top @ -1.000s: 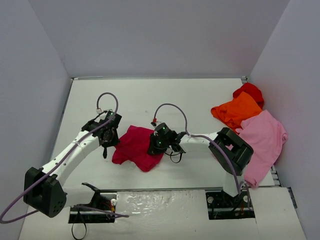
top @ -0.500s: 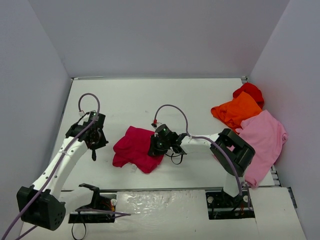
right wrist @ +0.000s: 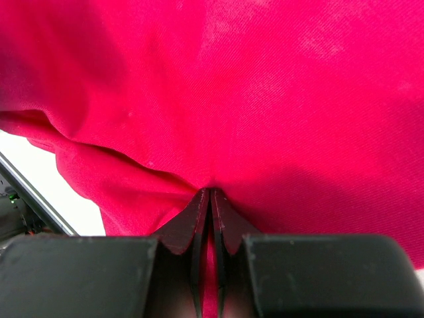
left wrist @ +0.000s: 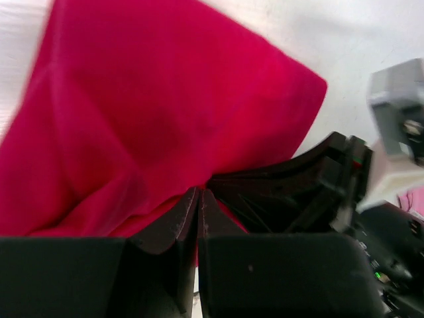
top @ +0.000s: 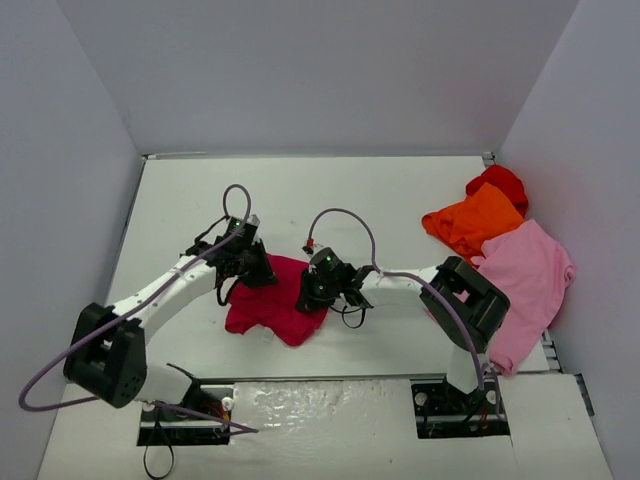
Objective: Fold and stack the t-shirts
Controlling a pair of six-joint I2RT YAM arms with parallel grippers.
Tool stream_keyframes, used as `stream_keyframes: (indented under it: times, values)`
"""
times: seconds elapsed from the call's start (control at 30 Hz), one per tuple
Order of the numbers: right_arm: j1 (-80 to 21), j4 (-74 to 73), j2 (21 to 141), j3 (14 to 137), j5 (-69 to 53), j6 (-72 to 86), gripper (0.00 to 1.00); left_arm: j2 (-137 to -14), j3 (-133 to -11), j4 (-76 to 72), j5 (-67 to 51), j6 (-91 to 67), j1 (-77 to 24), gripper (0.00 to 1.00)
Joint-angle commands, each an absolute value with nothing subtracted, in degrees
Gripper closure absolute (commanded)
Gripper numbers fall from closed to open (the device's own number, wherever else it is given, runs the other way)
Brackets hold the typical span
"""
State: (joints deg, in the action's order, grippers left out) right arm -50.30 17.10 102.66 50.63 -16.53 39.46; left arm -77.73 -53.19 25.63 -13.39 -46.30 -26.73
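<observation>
The crimson t-shirt [top: 275, 305] lies crumpled on the white table between my two arms. My left gripper [top: 258, 268] is shut, its tips [left wrist: 199, 192] resting at the shirt's upper left edge [left wrist: 165, 119], with no fold seen pinched between them. My right gripper [top: 312, 295] is shut on the shirt's right edge. In the right wrist view the cloth [right wrist: 265, 99] puckers into the closed tips [right wrist: 210, 192], and a strip of it shows between the fingers. The right gripper's black body [left wrist: 298, 192] sits just beyond the left fingertips.
A light pink shirt [top: 530, 275], an orange one [top: 470, 222] and a bright red one [top: 500, 183] lie heaped along the right wall. White walls close in the table [top: 300, 200] on three sides. Purple cables loop above both wrists.
My left arm swung out to the left away from the crimson shirt, then came back right onto its upper left edge, staying shut. The right gripper kept its hold in place.
</observation>
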Motion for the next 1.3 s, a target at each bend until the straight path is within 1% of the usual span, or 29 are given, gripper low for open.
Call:
stream_keyframes:
  times: [0.0,0.13,0.33,0.53,0.7,0.8,0.97,1.07,1.13,1.2,1.23,1.27]
  values:
    - [-51.24,6.54,105.64,49.15,-13.97,37.99,0.97,-81.18,-53.19,14.63,-20.21,-50.78,-27.71,1.00]
    - [-51.24,6.51,105.99,49.22,-14.15,37.80,0.97,-80.78,-52.13,16.50,-17.09,-49.84,-27.86,1.00]
    - [-51.24,5.30,106.58,49.20,-13.98,37.29,0.97,-75.50,-48.22,23.54,-10.68,-47.46,-27.54,1.00]
    - [-51.24,2.99,108.84,49.92,-14.32,36.86,0.94,-72.00,-42.69,25.03,-9.02,-47.39,-25.75,1.00]
    - [-51.24,2.55,109.64,50.27,-14.98,36.78,0.89,-75.54,-41.66,23.82,-10.90,-46.71,-24.26,1.00]
    - [-51.32,1.69,110.18,51.03,-15.03,36.50,0.87,-81.19,-41.51,20.27,-13.83,-45.99,-23.33,1.00]
    - [-51.24,0.29,110.22,51.58,-14.69,36.13,0.86,-94.07,-40.71,8.14,-25.62,-46.64,-22.42,1.00]
    - [-51.24,-0.94,108.98,51.34,-13.92,35.69,0.85,-98.92,-40.35,2.43,-30.42,-47.79,-22.71,1.00]
    - [-51.33,-1.32,106.93,50.98,-12.86,35.60,0.83,-99.32,-40.08,0.99,-30.77,-48.24,-23.19,1.00]
    - [-51.33,-1.32,104.13,50.95,-11.10,35.51,0.80,-95.74,-40.08,3.06,-28.16,-47.90,-23.41,1.00]
    - [-51.33,-1.33,102.74,51.16,-10.25,35.48,0.79,-94.61,-40.40,4.40,-25.85,-47.59,-23.48,1.00]
    - [-51.33,-1.39,100.93,51.47,-9.21,35.37,0.76,-90.89,-41.48,8.84,-21.72,-46.56,-23.53,1.00]
